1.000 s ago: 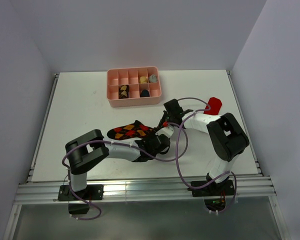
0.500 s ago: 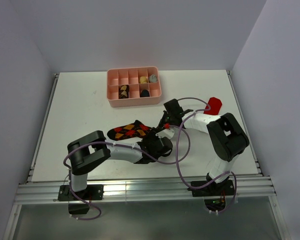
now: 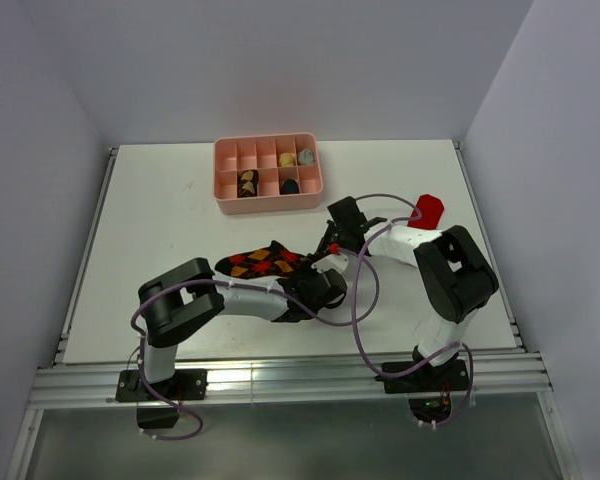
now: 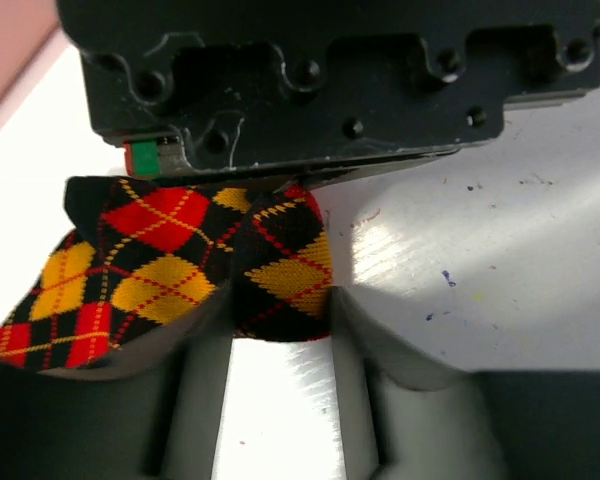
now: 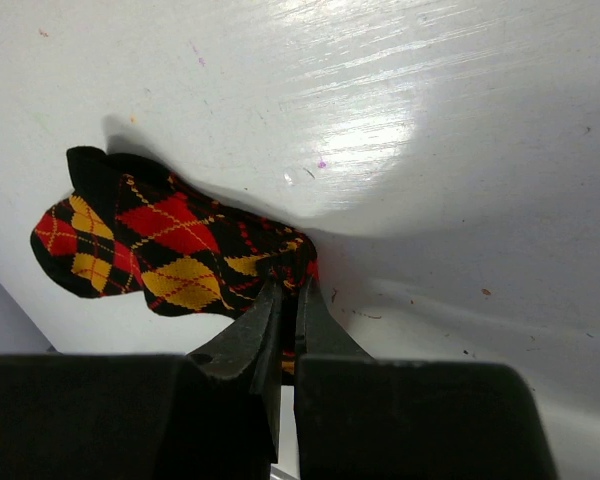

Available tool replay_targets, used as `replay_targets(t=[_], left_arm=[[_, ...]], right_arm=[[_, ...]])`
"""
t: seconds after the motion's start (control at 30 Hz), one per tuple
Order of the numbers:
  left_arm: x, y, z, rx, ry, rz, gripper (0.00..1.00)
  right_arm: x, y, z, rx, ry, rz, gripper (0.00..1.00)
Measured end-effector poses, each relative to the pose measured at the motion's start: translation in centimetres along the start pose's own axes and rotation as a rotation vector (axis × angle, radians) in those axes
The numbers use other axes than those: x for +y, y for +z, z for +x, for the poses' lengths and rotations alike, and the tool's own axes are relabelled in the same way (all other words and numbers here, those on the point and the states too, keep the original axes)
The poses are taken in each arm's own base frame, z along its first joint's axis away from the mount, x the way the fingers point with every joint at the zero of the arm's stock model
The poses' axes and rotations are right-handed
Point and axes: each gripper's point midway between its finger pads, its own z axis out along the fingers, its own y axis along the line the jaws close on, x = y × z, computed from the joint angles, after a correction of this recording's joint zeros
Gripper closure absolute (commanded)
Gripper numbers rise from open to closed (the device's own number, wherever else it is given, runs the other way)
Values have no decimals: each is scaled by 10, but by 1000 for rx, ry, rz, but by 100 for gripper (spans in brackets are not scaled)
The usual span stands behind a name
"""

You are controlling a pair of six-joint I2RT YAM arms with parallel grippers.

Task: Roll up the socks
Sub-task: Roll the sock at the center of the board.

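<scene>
A black argyle sock with red and yellow diamonds (image 3: 263,261) lies flat at the table's middle; it also shows in the left wrist view (image 4: 170,265) and the right wrist view (image 5: 160,250). My right gripper (image 5: 288,290) is shut on the sock's right end, and in the top view (image 3: 328,254) it reaches in from the right. My left gripper (image 4: 280,305) is open, its fingertips either side of that same end, low over the table (image 3: 316,274). A plain red sock (image 3: 429,209) lies at the right, behind the right arm. I cannot make out a separate tan argyle sock.
A pink compartment tray (image 3: 220,180) stands at the back centre with small rolled items in several cells. The two arms cross close together in front of the sock, with purple cables looping over them. The right gripper's black body (image 4: 330,90) fills the top of the left wrist view.
My left gripper has crept a little to the left, closer to the sock's end. The right gripper and the sock have barely moved.
</scene>
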Motion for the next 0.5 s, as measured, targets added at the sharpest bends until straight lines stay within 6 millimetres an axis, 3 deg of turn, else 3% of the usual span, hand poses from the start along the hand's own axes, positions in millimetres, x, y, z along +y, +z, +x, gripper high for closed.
replay_targets(t=[0.2, 0.5], left_arm=[[-8, -2, 1, 39, -31, 47, 92], [-15, -5, 1, 87, -89, 89, 99]], right_arm=[[-1, 0, 0, 2, 1, 4, 100], [-2, -1, 1, 13, 8, 7, 100]])
